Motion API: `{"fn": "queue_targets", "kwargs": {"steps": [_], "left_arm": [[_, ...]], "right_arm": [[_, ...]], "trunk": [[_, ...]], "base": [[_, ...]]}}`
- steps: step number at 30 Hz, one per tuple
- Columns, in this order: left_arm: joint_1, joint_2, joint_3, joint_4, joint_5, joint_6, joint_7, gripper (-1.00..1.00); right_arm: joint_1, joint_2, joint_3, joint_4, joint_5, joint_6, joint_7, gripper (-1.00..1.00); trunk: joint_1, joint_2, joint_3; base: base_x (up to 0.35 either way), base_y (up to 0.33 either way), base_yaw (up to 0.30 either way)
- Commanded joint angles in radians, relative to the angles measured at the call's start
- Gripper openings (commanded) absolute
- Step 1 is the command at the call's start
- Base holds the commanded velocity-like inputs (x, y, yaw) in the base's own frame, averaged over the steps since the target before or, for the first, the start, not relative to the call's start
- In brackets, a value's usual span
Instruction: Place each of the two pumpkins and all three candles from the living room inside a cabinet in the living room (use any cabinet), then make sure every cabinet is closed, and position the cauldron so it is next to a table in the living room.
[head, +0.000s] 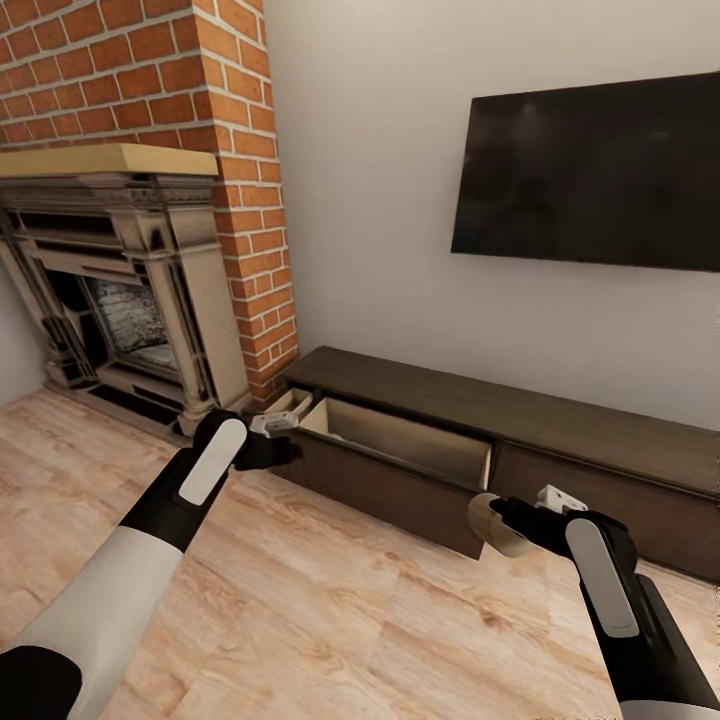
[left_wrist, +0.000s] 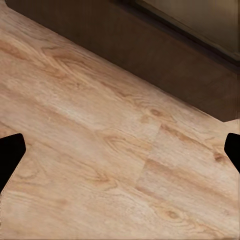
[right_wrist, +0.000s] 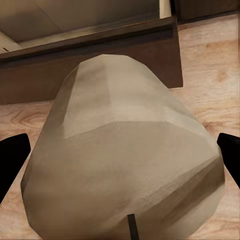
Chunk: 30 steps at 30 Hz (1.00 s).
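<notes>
Filling nearly the whole right wrist view, a tan candle (right_wrist: 125, 150) sits clamped between the dark fingers of the right gripper (right_wrist: 122, 160), one tip showing at each side of it. From the head view the same candle (head: 497, 525) is held in the air just in front of the right-hand corner of an open drawer (head: 400, 440) of the long dark cabinet (head: 560, 420), above the wooden floor (head: 330, 600). That drawer is pulled well out, its pale beige interior showing (whether anything lies in it cannot be told from here). Over at the drawer's left end the left gripper (head: 275, 432) hangs close to the front panel, and its wrist view shows both fingertips (left_wrist: 10, 157) spread wide apart with only floor planks and the brown drawer front between them. Behind stand a brick fireplace (head: 130, 300) and a wall-mounted television (head: 590, 170).
</notes>
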Motion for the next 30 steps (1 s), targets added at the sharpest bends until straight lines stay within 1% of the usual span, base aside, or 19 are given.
{"fn": "queue_targets", "kwargs": {"steps": [1, 7, 9, 11, 12, 15, 17, 18, 19, 21, 22, 23, 24, 25, 26, 27, 28, 29, 30], "left_arm": [[-0.001, 0.004, -0.003, -0.002, 0.013, 0.0, 0.01, 1.0], [0.0, 0.023, -0.005, -0.017, 0.043, 0.0, 0.009, 1.0], [0.0, 0.037, -0.005, -0.03, 0.066, 0.0, 0.005, 1.0], [0.0, 0.056, -0.006, -0.045, 0.102, 0.0, -0.001, 1.0], [0.0, 0.085, -0.008, -0.068, 0.158, 0.0, -0.012, 1.0], [0.0, 0.15, -0.013, -0.116, 0.269, 0.0, -0.043, 1.0], [0.001, 0.199, -0.018, -0.152, 0.346, 0.0, -0.078, 1.0], [0.001, 0.221, -0.022, -0.172, 0.379, 0.0, -0.101, 1.0], [0.003, 0.255, -0.036, -0.204, 0.427, 0.0, -0.15, 1.0], [0.006, 0.276, -0.051, -0.225, 0.458, 0.0, -0.203, 1.0], [0.009, 0.29, -0.062, -0.24, 0.477, 0.0, -0.261, 1.0], [0.01, 0.295, -0.066, -0.245, 0.485, 0.0, -0.293, 1.0], [0.012, 0.302, -0.072, -0.249, 0.495, 0.0, -0.363, 1.0], [0.012, 0.307, -0.074, -0.25, 0.498, 0.0, -0.4, 1.0], [0.013, 0.319, -0.078, -0.247, 0.503, 0.0, -0.504, 1.0], [0.014, 0.329, -0.079, -0.24, 0.505, 0.0, -0.563, 1.0], [0.014, 0.334, -0.08, -0.237, 0.505, 0.0, -0.589, 1.0], [0.014, 0.342, -0.081, -0.233, 0.505, 0.0, -0.635, 1.0], [0.014, 0.346, -0.082, -0.231, 0.506, 0.0, -0.656, 1.0]], "right_arm": [[-0.001, 0.0, 0.0, -0.001, -0.011, 0.002, -0.01, -1.0], [-0.001, 0.0, -0.001, -0.001, -0.011, 0.002, -0.01, -1.0], [-0.001, 0.0, -0.001, -0.001, -0.01, 0.002, -0.01, -1.0], [-0.001, 0.0, -0.001, -0.001, -0.01, 0.002, -0.01, -1.0], [-0.001, 0.0, -0.001, 0.0, -0.01, 0.002, -0.01, -1.0], [-0.001, 0.0, -0.003, 0.0, -0.009, 0.002, -0.01, -1.0], [-0.001, -0.001, -0.003, 0.0, -0.009, 0.002, -0.01, -1.0], [-0.001, -0.001, -0.003, 0.0, -0.009, 0.002, -0.01, -1.0], [-0.001, -0.001, -0.004, 0.0, -0.008, 0.002, -0.01, -1.0], [-0.001, -0.001, -0.004, 0.0, -0.008, 0.002, -0.01, -1.0], [-0.001, -0.001, -0.004, 0.0, -0.008, 0.002, -0.01, -1.0], [-0.001, -0.001, -0.004, 0.0, -0.008, 0.002, -0.01, -1.0], [-0.001, -0.001, -0.004, 0.0, -0.008, 0.002, -0.01, -1.0], [-0.001, -0.001, -0.004, 0.0, -0.008, 0.002, -0.01, -1.0], [-0.001, -0.001, -0.004, 0.0, -0.008, 0.002, -0.01, -1.0], [-0.001, -0.001, -0.004, 0.0, -0.008, 0.002, -0.01, -1.0], [-0.001, -0.001, -0.004, 0.0, -0.008, 0.002, -0.01, -1.0], [-0.001, -0.001, -0.004, 0.0, -0.008, 0.002, -0.01, -1.0], [-0.001, -0.001, -0.004, 0.0, -0.008, 0.002, -0.009, -1.0]], "trunk": [[0.0, 0.0, -0.001], [0.0, 0.0, -0.001], [0.0, 0.0, -0.001], [0.0, 0.0, -0.001], [0.0, 0.0, -0.001], [0.0, 0.0, -0.001], [0.0, 0.0, -0.001], [0.0, 0.0, -0.001], [0.0, 0.0, -0.001], [0.0, 0.0, -0.002], [0.0, 0.0, -0.002], [0.0, 0.0, -0.002], [0.0, 0.0, -0.002], [0.0, 0.0, -0.002], [0.0, 0.0, -0.002], [0.0, 0.0, -0.002], [0.0, 0.0, -0.002], [0.0, 0.0, -0.002], [0.0, 0.0, -0.002]], "base": [[0.12, 0.307, -0.258], [0.123, 0.31, -0.281], [0.144, 0.31, -0.29], [0.156, 0.303, -0.291], [0.164, 0.273, -0.292], [0.155, 0.228, -0.288], [0.12, 0.171, -0.274], [0.088, 0.143, -0.257], [0.056, 0.104, -0.196], [0.04, 0.075, -0.141], [0.023, 0.043, -0.08], [0.018, 0.034, -0.064], [0.012, 0.022, -0.041], [0.009, 0.018, -0.033], [0.005, 0.009, -0.017], [0.023, 0.011, -0.011], [0.044, 0.023, -0.009], [0.101, 0.067, -0.006], [0.132, 0.091, -0.004]]}}
